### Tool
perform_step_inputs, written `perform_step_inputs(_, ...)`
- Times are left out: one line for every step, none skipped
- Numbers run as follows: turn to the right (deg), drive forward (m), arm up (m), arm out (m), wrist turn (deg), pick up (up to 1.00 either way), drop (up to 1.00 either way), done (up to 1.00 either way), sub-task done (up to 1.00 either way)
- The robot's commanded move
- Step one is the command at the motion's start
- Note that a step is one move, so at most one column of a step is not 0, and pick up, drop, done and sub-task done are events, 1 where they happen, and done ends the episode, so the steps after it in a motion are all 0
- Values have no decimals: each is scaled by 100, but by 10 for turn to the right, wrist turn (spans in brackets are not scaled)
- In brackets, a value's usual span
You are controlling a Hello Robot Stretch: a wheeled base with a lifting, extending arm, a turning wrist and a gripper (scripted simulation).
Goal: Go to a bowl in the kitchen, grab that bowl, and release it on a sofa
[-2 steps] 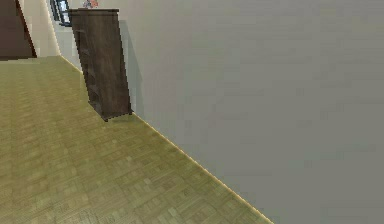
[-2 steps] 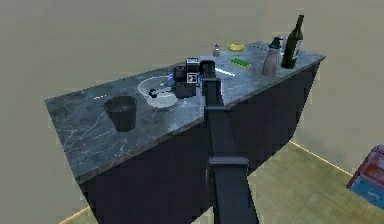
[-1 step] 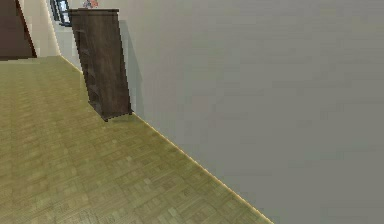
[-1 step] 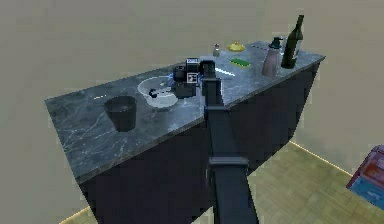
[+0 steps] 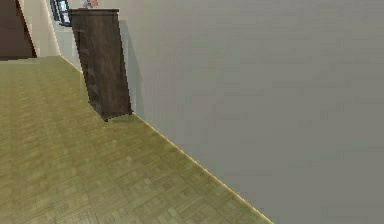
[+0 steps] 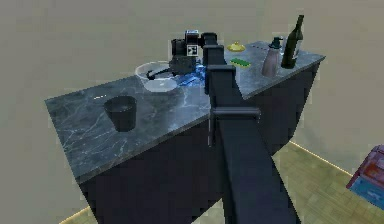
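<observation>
Over the marble table (image 6: 78, 112), the end effector (image 6: 186, 66) sits upper middle of the arm side view, whether it holds anything cannot be told, and the pale bowl (image 6: 150, 75) rests on the table just to its left.

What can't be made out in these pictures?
Arm side view: whether the gripper holds anything; the pale round bowl lies at it.
Arm side view: small blue thing, half hidden by the dark arm bar.
Arm side view: reddish box, cut by right edge.
</observation>
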Motion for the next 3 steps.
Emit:
perform_step_inputs(0,0,0,0,-450,0,0,0,0)
perform_step_inputs(0,0,0,0,-450,0,0,0,0)
perform_step_inputs(0,0,0,0,-150,0,0,0,0)
